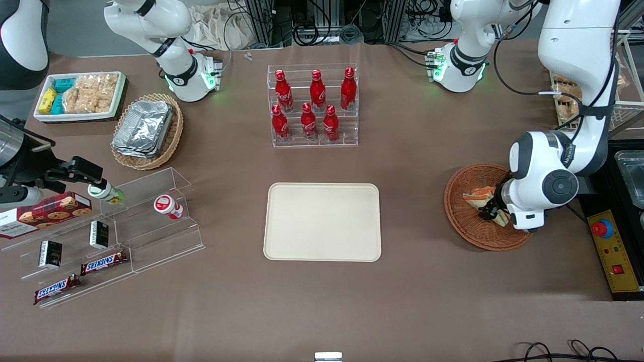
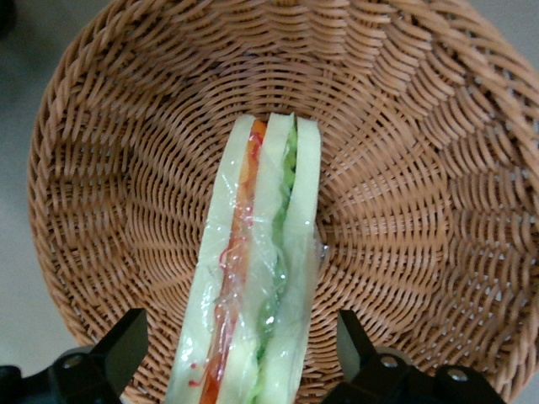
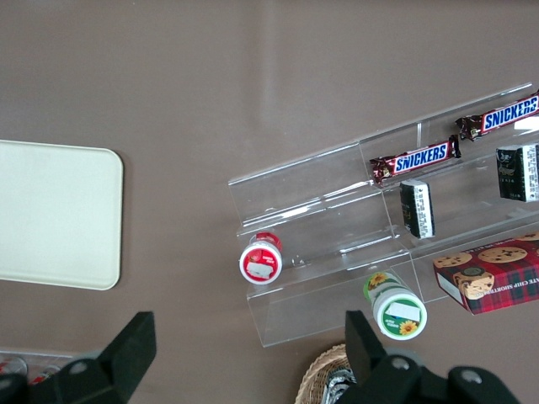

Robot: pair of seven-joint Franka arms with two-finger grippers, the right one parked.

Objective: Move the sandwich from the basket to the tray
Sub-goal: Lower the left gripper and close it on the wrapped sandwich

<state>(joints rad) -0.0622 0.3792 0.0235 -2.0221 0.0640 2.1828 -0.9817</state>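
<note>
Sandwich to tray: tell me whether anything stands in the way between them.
Nothing visible does. The sandwich lies in the basket with the hand open astride it. Between the basket and the tray there is only bare table; the bottle rack stands farther from the front camera.

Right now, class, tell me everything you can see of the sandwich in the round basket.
The sandwich is a wedge of pale bread slices with orange, red and green filling between them, wrapped in clear, crinkled film. It stands on edge inside the reddish-brown woven basket, filling side up. The pincer is down over it, open, one finger on each side, neither clearly touching.
</note>
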